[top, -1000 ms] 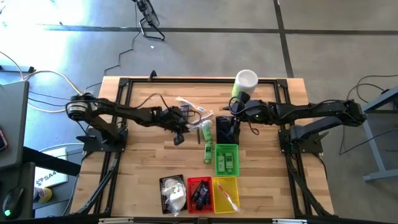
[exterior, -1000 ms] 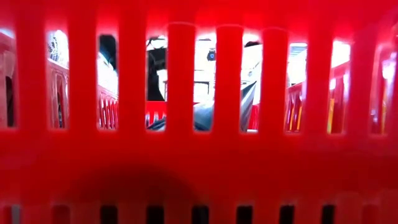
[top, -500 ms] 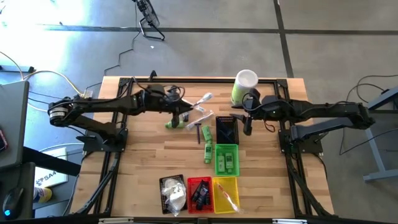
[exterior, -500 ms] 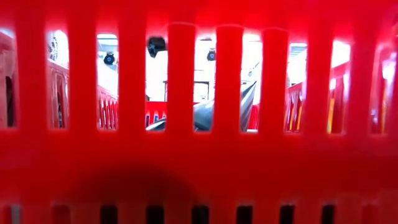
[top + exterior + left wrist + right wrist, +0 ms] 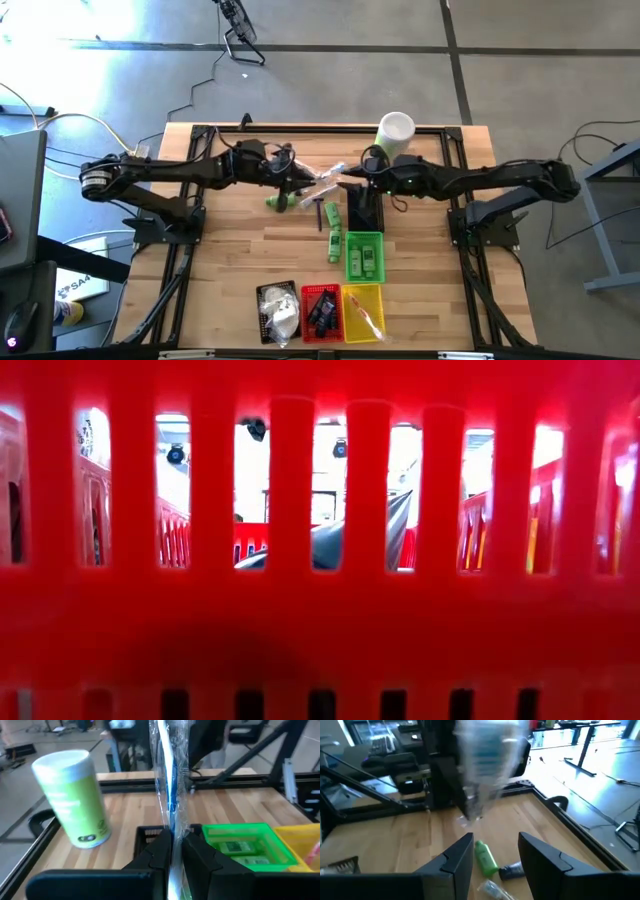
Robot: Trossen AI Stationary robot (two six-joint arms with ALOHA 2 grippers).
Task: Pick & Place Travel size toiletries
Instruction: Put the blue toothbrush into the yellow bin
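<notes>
Currently your left claw (image 5: 172, 845) pinches a clear-wrapped stick (image 5: 170, 780) raised above the tabletop (image 5: 240, 250); your right claw (image 5: 492, 852) hangs spread wide, facing it, over the black basket.

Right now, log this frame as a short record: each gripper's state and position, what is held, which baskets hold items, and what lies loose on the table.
left gripper: shut on clear-wrapped stick, raised mid-table
right gripper: open, facing the stick, above the black basket
loose items: green bottle, dark blue tube
green basket: green items inside
canister: upright, at the table's far edge
</notes>
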